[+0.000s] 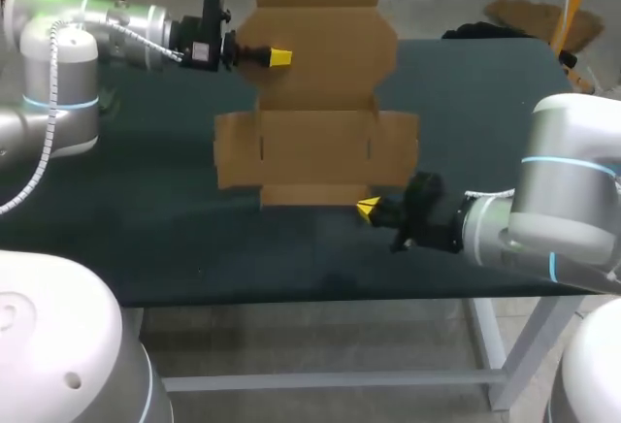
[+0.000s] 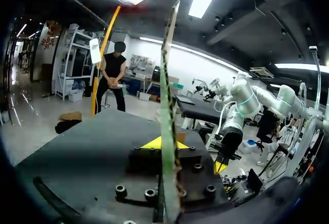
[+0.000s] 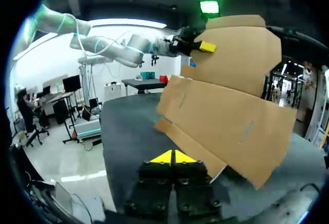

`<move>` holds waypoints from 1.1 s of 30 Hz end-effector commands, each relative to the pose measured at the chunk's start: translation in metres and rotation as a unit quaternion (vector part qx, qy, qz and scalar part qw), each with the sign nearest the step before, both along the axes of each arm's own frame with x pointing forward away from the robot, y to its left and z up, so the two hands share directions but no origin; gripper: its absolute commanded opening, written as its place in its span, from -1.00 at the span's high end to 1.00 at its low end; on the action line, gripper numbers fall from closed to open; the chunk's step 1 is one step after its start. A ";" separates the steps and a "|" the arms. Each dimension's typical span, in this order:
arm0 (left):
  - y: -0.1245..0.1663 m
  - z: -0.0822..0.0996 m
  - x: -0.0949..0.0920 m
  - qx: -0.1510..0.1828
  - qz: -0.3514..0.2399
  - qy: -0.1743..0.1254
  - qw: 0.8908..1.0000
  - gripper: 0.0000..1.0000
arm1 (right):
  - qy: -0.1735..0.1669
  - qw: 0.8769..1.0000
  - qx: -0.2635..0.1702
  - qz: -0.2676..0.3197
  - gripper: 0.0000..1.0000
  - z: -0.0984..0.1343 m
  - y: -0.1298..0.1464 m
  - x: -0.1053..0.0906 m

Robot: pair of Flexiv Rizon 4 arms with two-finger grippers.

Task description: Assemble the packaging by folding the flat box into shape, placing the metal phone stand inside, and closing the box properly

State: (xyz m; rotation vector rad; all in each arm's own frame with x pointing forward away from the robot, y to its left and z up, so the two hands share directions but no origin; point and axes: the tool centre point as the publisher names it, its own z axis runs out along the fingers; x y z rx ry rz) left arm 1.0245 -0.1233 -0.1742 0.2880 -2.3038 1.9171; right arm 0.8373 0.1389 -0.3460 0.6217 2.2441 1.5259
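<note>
The flat brown cardboard box (image 1: 315, 142) lies unfolded on the middle of the dark table (image 1: 146, 229). Its far panel (image 1: 325, 45) is raised off the surface. My left gripper (image 1: 278, 57) is shut on that panel's left edge; in the left wrist view the cardboard (image 2: 167, 80) stands edge-on between its yellow tips (image 2: 159, 143). My right gripper (image 1: 369, 210) is shut with nothing between its fingers, at the right end of the box's near flap. In the right wrist view its tips (image 3: 173, 157) sit just beside the cardboard (image 3: 231, 121), with the left gripper (image 3: 205, 46) visible on the raised panel. No phone stand is in view.
Bare dark tabletop lies on the left of the box and on the right (image 1: 485, 103). The table's near edge (image 1: 320, 299) runs in front of my right gripper, with a strip of bare tabletop between.
</note>
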 end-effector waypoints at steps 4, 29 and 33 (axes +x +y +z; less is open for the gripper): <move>-0.002 -0.001 -0.008 0.005 0.017 -0.011 1.000 1.00 | -0.006 1.000 -0.002 -0.001 1.00 -0.011 0.014 0.009; 0.003 -0.014 -0.013 0.000 -0.005 -0.022 1.000 1.00 | -0.002 0.998 0.002 -0.068 1.00 -0.040 0.048 0.029; 0.003 -0.014 -0.013 0.000 -0.005 -0.022 1.000 1.00 | -0.002 0.998 0.002 -0.068 1.00 -0.040 0.048 0.029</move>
